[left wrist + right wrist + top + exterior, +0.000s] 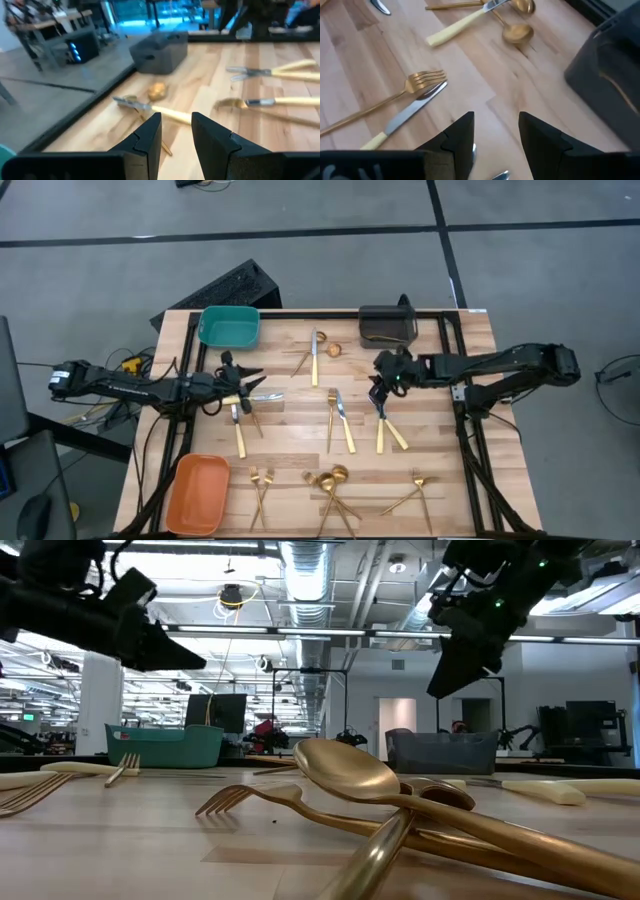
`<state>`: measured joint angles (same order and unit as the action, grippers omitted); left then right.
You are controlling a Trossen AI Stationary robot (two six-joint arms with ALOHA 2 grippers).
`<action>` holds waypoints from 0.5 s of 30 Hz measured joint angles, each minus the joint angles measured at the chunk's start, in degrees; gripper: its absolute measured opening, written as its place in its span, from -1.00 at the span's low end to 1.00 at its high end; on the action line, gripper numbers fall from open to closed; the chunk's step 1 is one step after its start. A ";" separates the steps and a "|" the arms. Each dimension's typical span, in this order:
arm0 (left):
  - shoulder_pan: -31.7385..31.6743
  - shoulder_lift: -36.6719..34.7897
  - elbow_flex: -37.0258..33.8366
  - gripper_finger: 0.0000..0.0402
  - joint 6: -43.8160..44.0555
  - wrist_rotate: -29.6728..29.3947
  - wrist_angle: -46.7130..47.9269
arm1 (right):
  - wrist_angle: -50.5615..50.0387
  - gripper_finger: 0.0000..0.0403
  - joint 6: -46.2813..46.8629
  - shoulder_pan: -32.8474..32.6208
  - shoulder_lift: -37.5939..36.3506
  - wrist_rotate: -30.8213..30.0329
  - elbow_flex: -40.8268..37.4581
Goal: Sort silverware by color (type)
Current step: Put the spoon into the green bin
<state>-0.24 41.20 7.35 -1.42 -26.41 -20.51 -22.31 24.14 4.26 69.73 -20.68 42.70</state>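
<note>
Bright, even overhead light with ceiling-lamp glare in the low view; soft, blurred left wrist view.

Past your right gripper point(495, 140), fingers apart with nothing between them: wooden table point(350, 75); gold fork point(395, 97) beside a pale-handled knife point(405, 120); farther off, another knife point(465, 20) crossing gold spoons point(517, 32); dark grey bin point(610, 75) at the edge.
</note>
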 joint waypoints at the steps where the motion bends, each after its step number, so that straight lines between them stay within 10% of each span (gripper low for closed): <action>1: -0.59 1.06 0.06 -0.52 0.66 1.12 0.02 | -0.86 -0.11 1.51 -0.74 0.00 -0.29 0.00; 15: -8.00 15.43 2.64 -0.44 8.84 3.77 -3.45 | -5.06 -0.11 8.46 -3.81 0.02 -0.35 0.00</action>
<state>-8.25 56.63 9.99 7.42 -22.64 -23.96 -27.37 32.61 0.45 69.76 -21.04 42.70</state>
